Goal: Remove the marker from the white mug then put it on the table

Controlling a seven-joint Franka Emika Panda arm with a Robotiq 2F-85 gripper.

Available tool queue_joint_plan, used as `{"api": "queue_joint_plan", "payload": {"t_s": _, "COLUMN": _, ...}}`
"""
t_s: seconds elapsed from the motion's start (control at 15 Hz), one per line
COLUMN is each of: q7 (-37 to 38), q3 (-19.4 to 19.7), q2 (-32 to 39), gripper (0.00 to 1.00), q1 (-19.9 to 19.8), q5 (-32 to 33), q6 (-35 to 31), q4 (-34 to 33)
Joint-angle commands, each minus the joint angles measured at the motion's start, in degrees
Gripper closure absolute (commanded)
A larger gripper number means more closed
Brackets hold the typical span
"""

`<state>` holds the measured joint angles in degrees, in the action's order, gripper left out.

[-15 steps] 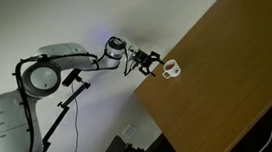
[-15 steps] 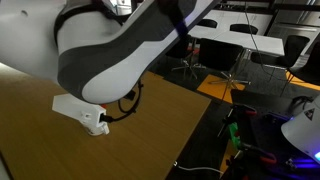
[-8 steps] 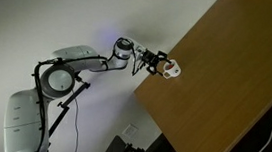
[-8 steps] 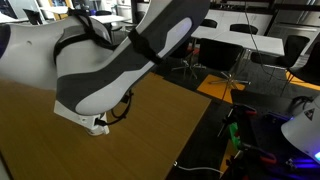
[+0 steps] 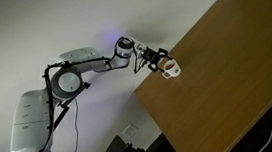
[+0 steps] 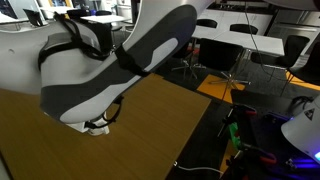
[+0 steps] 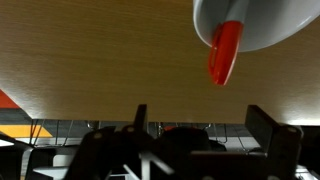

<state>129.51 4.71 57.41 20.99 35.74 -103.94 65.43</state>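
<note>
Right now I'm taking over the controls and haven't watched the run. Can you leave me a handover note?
Tool: open and empty, fingers apart, lined up just short of the white mug.
Marker: in the mug, its red end poking out towards the tool.
Mug: on the table, near its edge.
Done: nothing grasped yet.
Left: close on the marker, pull it out, lay it on the table.

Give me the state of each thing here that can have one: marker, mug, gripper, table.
marker: in the white mug, red end sticking out, not gripped.
white mug: on the table near its edge, holding the marker.
gripper: open, empty, just short of the mug.
table: carrying the mug near one edge.
</note>
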Motion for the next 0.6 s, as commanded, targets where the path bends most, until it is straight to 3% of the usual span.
{"api": "queue_joint_plan", "payload": {"t_s": 0.0, "q7": -1.6, "q3": 1.3, "q2": 3.4, "gripper": 0.00, "q1": 1.3, "q5": -1.2, "q6": 4.0, "q4": -6.7}}
{"api": "queue_joint_plan", "payload": {"t_s": 0.53, "q7": -4.4, "q3": 1.8, "q2": 9.7, "gripper": 0.00, "q1": 1.4, "q5": -1.7, "q6": 8.0, "q4": -15.2}}
